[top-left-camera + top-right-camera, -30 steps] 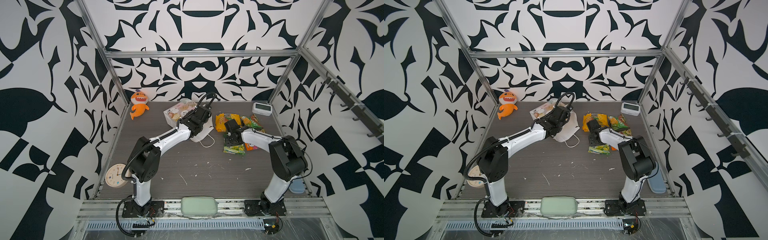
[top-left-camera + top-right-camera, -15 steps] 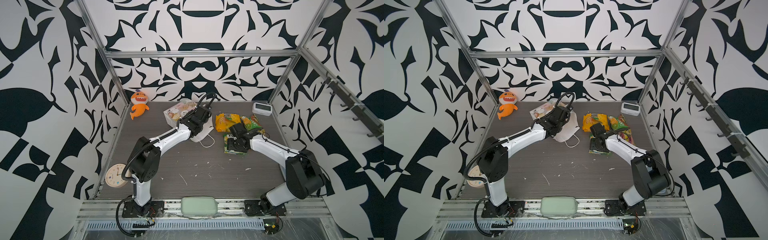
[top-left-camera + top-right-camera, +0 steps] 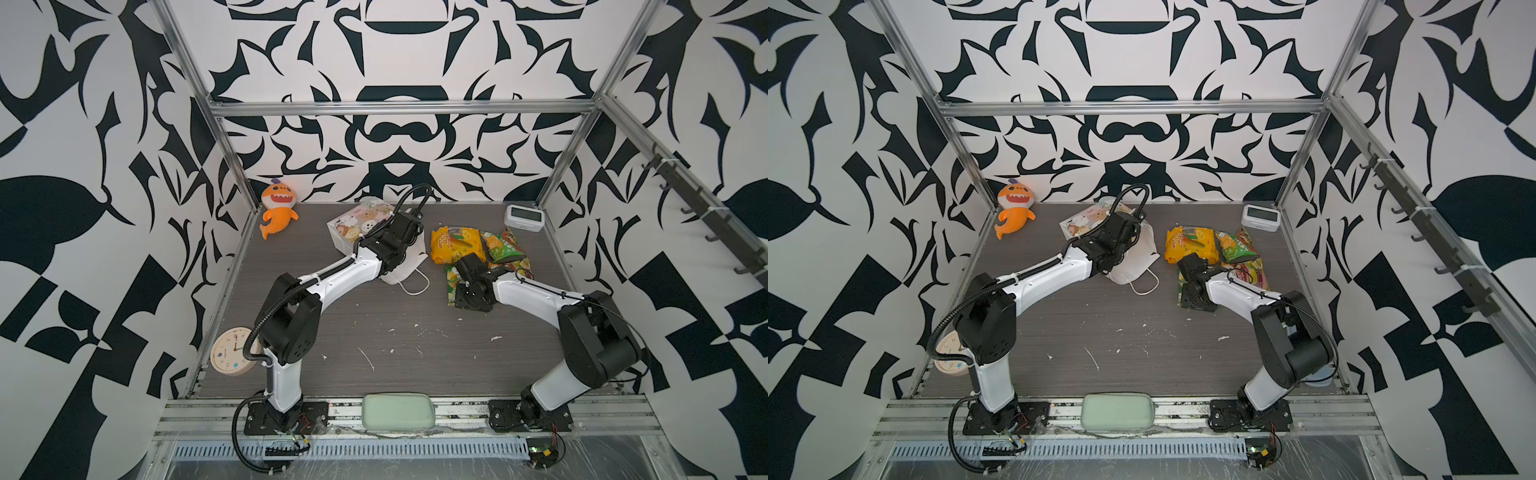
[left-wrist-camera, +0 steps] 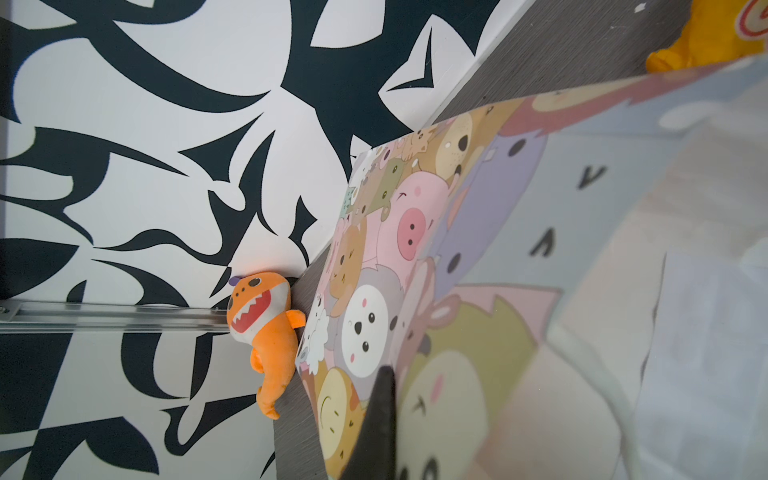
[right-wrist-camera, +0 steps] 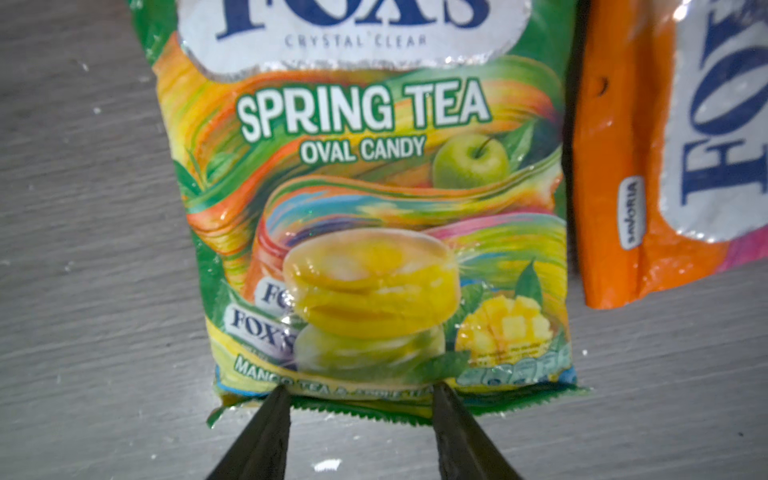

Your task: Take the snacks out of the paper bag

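- Seen from above, with 12 o'clock at the far wall, the paper bag [image 3: 359,222] lay on its side on the table [image 3: 395,332] at about 11 o'clock, its white mouth and cord handle facing 5 o'clock.
- My left gripper [image 4: 384,386] was closed on the bag's wall. The left wrist view showed one dark finger pressed against the cartoon-animal face, and I could not see the other finger.
- The snacks lay outside the bag in a cluster at about 2 o'clock, well apart from it.
- My right gripper [image 5: 359,395] stood with its fingers apart, holding nothing. Its tips sat at the sealed edge below the print of the green Spring Tea packet [image 5: 365,216], which lay flat on the table.
- From that gripper, the orange packet [image 5: 623,187] lay just beside the green one at about 2 o'clock. The yellow-orange packet [image 3: 455,245] lay at 12 o'clock.
- An orange plush shark [image 3: 278,208] sat at 10 o'clock by the far wall.
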`<action>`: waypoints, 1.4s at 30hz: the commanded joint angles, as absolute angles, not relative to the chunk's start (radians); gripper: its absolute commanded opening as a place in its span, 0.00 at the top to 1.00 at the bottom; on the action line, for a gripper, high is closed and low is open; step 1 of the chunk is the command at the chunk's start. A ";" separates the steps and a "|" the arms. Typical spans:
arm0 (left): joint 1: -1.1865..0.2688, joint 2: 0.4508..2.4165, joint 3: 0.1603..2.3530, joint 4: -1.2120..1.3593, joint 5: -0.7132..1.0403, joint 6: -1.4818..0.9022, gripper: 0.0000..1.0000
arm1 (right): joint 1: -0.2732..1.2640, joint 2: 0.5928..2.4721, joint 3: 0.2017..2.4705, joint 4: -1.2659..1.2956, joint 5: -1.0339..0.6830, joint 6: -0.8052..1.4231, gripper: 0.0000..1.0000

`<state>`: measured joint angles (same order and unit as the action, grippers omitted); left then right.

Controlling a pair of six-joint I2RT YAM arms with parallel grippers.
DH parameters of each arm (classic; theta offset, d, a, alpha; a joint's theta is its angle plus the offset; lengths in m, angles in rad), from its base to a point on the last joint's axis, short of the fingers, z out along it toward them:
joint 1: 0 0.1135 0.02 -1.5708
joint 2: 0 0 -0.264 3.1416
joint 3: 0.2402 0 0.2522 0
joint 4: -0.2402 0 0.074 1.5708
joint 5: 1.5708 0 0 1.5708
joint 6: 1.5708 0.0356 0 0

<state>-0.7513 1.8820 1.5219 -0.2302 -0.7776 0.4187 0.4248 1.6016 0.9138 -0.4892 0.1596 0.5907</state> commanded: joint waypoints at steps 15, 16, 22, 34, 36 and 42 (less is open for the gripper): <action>-0.760 1.853 1.543 -0.209 -0.778 0.407 0.95 | 0.382 1.489 0.938 -0.492 0.160 0.541 0.45; -0.759 1.853 1.545 -0.211 -0.776 0.408 0.95 | 0.382 1.458 0.939 -0.491 0.153 0.543 0.45; -0.761 1.846 1.553 -0.228 -0.773 0.402 0.95 | 0.382 1.296 0.944 -0.317 -0.005 0.575 0.46; -0.769 1.834 1.589 -0.265 -0.736 0.369 1.00 | 0.531 1.663 1.023 0.345 -0.194 0.809 0.52; -0.770 1.828 1.596 -0.272 -0.736 0.369 1.00 | 0.537 1.726 1.032 0.431 -0.198 0.854 0.53; -0.771 1.804 1.593 -0.275 -0.726 0.357 1.00 | 0.552 1.831 1.075 0.532 -0.162 0.902 0.54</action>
<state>-0.7616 1.8725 1.5578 -0.2852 -0.7406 0.3862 0.5468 1.8351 1.0172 0.3904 -0.1822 0.8555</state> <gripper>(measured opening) 0.042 0.462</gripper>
